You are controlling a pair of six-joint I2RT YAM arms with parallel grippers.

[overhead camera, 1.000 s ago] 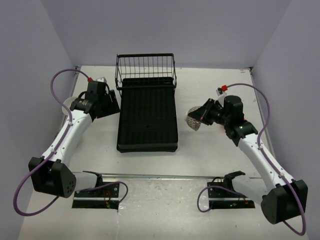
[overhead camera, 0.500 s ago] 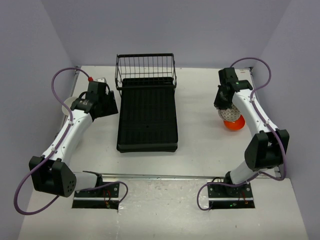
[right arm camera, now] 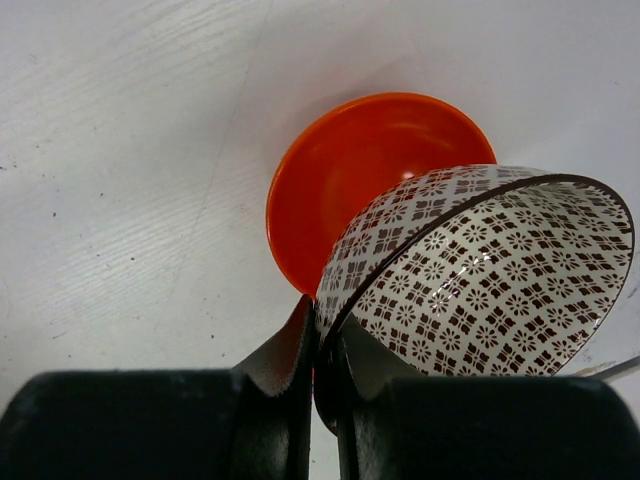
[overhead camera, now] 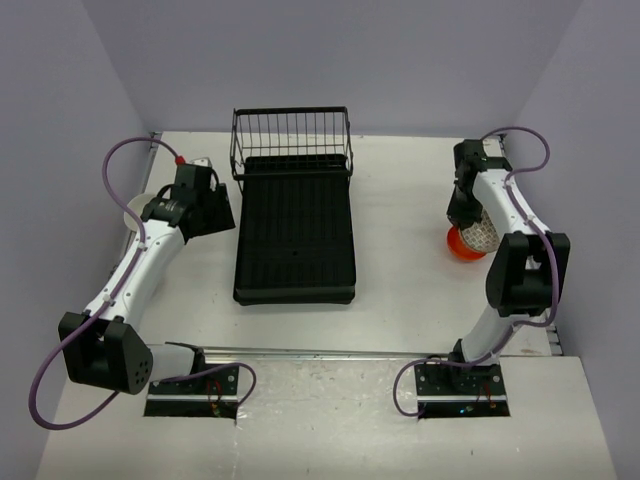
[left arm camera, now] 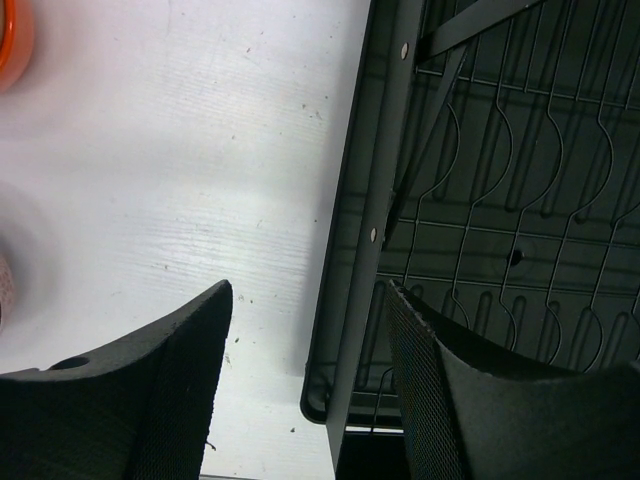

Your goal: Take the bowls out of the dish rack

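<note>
**Patterned bowl held over the orange one, far from the rack**

The dish rack (overhead camera: 295, 235) lies in the middle of the table (overhead camera: 400, 310), a little toward the far side. Its long edges run away from the arms, and its wire basket (overhead camera: 292, 135) stands upright at the far end.

On the right of the rack a wide strip of bare table opens. Beyond it, near the right edge of the table, the right gripper (right arm camera: 325, 345) pinches the rim of a patterned bowl (right arm camera: 480, 270) with its jaws narrow. The bowl hangs tilted, partly above an orange bowl (right arm camera: 370, 170) that sits on the table. I cannot tell whether the two bowls touch.

On the left there is less room. The left gripper (left arm camera: 310, 300) hovers just beside the rack's left edge, and its jaws stand wide apart. In the wrist view one finger is over the table, the other over the rack's floor, with the rim between them. A pale round thing (overhead camera: 133, 215) lies partly hidden under the left arm, close to the left wall.
</note>
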